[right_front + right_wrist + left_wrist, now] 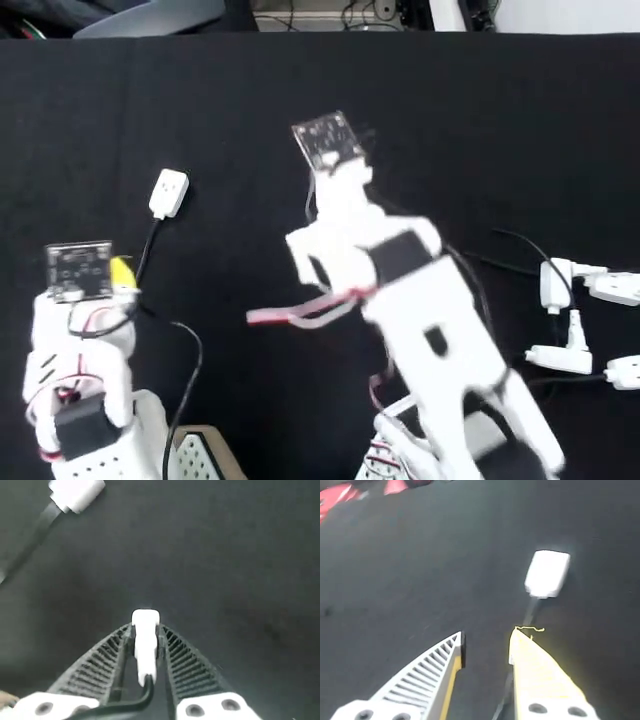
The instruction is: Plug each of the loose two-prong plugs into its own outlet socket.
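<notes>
My right gripper [145, 624] is shut on a small white plug [145, 645], whose black cable trails back between the fingers. It hangs over bare black cloth, and the right arm [400, 270] stands mid-table. A white cord end [168, 193] with a black cable lies at the left on the cloth. It lies just ahead of my open left gripper [487, 637] as the white cord end [547, 573], and farther off from the right gripper as the white cord end [75, 492]. The left arm [78, 330] stands near the front left corner.
Several white plug and socket pieces [560, 285] [560, 355] with black cables lie near the right edge. A black cable [190, 360] loops beside the left arm. Black cloth [230, 100] covers the table, and cables and gear sit behind its far edge.
</notes>
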Motion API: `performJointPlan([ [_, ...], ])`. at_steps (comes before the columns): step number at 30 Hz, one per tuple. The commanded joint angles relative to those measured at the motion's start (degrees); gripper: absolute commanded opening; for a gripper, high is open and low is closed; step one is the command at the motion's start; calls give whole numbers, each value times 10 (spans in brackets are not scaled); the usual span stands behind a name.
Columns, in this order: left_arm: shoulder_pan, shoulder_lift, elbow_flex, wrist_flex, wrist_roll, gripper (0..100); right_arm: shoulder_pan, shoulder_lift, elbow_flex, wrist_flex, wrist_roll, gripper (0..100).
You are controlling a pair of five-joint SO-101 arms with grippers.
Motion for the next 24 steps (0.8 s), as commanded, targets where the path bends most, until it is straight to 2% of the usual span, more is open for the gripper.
performJointPlan([
  [1,-48,102,-82,-20,12,164,55,98,-114,61,40,11],
  [4,-39,254,-179,-26,17,183,96,152,-156,77,50,11],
  [10,62,600,-371,-36,21,305,147,174,-169,44,64,11],
  [18,111,935,-521,-229,21,329,147,193,-139,-5,75,11],
  [24,134,1099,-607,-260,21,329,147,222,-141,-24,75,11],
])
